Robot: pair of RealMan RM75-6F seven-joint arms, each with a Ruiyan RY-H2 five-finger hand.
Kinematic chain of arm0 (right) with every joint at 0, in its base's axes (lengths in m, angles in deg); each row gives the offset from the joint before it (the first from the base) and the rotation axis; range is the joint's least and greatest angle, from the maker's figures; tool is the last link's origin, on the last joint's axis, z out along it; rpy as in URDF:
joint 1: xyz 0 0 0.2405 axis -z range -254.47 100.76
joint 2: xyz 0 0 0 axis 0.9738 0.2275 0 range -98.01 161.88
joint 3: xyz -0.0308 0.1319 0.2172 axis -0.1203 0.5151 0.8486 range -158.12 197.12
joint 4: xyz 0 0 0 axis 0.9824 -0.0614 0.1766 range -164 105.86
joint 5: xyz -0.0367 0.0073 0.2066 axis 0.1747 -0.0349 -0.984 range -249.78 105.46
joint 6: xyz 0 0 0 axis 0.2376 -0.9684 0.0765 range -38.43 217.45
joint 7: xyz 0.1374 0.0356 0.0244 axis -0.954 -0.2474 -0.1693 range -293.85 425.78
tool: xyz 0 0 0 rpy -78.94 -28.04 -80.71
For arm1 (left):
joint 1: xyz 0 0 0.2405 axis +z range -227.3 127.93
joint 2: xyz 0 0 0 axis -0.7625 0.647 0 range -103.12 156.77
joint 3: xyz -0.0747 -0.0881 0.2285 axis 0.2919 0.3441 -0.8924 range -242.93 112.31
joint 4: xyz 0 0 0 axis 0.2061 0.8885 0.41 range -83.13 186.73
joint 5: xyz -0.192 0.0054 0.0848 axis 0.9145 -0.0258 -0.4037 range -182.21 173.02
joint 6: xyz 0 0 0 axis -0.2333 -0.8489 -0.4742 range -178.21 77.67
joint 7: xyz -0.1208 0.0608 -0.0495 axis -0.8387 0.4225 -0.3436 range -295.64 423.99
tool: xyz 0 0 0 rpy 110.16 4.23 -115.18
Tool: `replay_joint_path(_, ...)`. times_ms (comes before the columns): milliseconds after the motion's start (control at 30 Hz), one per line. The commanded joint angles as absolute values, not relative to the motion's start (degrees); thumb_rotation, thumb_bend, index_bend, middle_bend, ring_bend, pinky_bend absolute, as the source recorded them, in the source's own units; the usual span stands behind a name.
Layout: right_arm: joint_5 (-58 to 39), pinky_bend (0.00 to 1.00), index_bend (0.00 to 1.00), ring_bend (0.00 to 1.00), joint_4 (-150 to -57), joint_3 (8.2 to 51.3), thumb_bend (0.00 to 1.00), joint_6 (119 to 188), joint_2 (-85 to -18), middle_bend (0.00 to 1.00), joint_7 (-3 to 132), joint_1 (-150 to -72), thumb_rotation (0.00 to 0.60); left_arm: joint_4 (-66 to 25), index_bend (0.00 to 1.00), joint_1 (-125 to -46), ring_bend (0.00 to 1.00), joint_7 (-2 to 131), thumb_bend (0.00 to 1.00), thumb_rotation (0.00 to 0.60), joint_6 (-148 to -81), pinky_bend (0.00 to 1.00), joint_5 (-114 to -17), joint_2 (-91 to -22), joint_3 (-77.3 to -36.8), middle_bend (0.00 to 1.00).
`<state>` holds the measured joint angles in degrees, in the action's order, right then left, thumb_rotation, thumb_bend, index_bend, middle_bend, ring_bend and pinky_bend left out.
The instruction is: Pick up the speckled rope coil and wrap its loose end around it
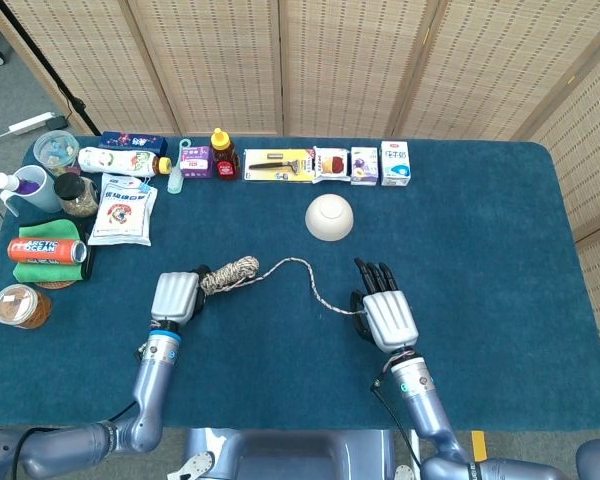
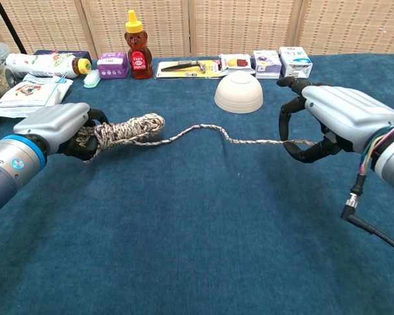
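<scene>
While the left hand sits at the left of the chest view with its dark fingers curled round the near end of the speckled rope coil, the coil is seen lengthwise against the blue table, its far end pointing toward the middle of the frame. From that end the loose end snakes rightward in a shallow wave across the cloth to the right hand, which pinches the strand between its thumb and curved fingers at the right of the frame. In the head view the same layout shows lower centre: coil at lower left, strand arching to the lower right. Beyond the rope, an upturned white bowl stands just behind the strand, and a honey bear bottle and small boxes line the top edge. Judging by this, the grasp is made and the lift comes next; whether the coil has left the table cannot be told. The next move seems to call for raising the coil clear, then carrying the strand around it under light tension, keeping away from the bowl.
</scene>
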<state>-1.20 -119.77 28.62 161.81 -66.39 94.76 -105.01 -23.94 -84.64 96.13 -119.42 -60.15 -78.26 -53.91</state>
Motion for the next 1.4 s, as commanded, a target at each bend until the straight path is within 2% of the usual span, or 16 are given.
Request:
replay_joint_path(33,-0.66,0.00,0.66,0.00,-120.25,28.41,0.49,162.08,-65.97,0.00,94.84,-104.89,0.600,-23.17,0.70,-84.11,0.56,93.13,0.64,0.600,-119.26,0.68,-63.24,-76.68,-54.72,0.54)
replay_joint_path(367,2.47,0.00,0.67,0.00,-125.34,27.46,0.49,163.17,-62.93,0.00,95.38,-104.41,0.600,-23.27,0.70,-84.47,0.56,86.62,0.64,0.600,-117.84,0.68,-74.04,-70.67,-57.95,0.54)
replay_joint_path(867,5.43,0.00,0.68,0.00,-144.74,27.23,0.49,161.87,-54.36,0.00,99.73,-105.25,0.600,-25.59,0.70,-89.62,0.56,97.64,0.64,0.600,-114.24,0.68,-76.51,-69.64,-56.71,0.54)
replay_joint_path(1167,3.69,0.00,0.70,0.00,-153.66,29.68,0.49,160.89,-51.37,0.00,103.59,-107.17,0.600,-27.34,0.71,-90.88,0.56,101.80,0.64,0.600,-114.44,0.68,-75.25,-70.98,-55.57,0.54)
replay_joint_path(1400,0.20,0.00,0.71,0.00,-157.98,34.82,0.49,161.24,-51.26,0.00,107.87,-110.37,0.600,-27.43,0.71,-91.37,0.56,103.66,0.64,0.600,-114.41,0.68,-75.39,-71.65,-56.06,0.54)
